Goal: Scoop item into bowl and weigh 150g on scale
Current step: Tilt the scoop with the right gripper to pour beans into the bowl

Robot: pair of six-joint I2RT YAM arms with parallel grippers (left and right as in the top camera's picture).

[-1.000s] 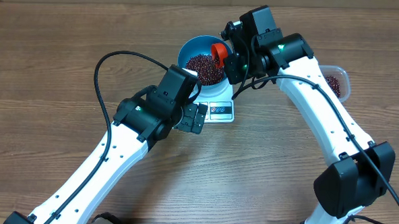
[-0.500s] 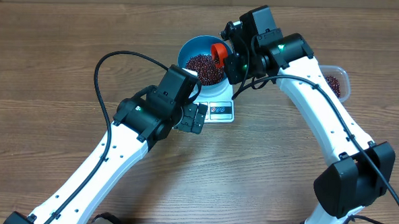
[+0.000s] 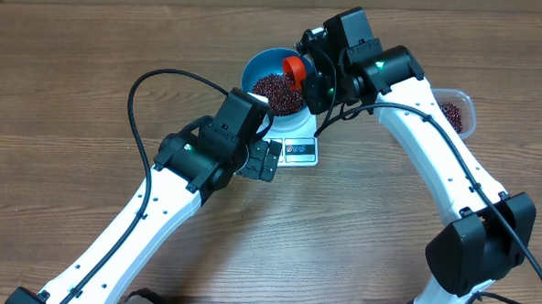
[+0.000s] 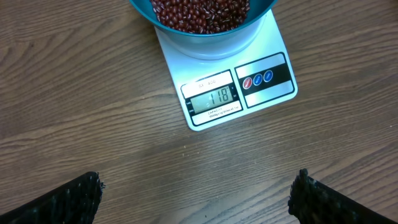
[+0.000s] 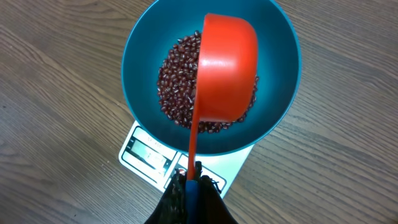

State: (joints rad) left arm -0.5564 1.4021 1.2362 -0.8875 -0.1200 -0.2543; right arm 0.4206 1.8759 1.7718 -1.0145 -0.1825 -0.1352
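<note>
The blue bowl (image 3: 256, 71) stands on the white scale (image 3: 298, 151) and holds a heap of dark red beans, the item (image 3: 278, 93). My right gripper (image 3: 315, 81) is shut on the blue-tipped handle of a red scoop (image 3: 296, 69). In the right wrist view the scoop (image 5: 227, 68) hangs tipped over above the beans (image 5: 177, 87) in the bowl (image 5: 140, 56). My left gripper (image 4: 199, 199) is open over bare table in front of the scale (image 4: 180, 71), whose display (image 4: 214, 98) reads 118.
A clear plastic tub (image 3: 458, 112) with more beans stands at the right, behind the right arm. A black cable (image 3: 146, 82) loops over the table left of the bowl. The left arm reaches in from the front left.
The red scoop has shifted slightly left and back over the bowl. The left arm has not moved.
</note>
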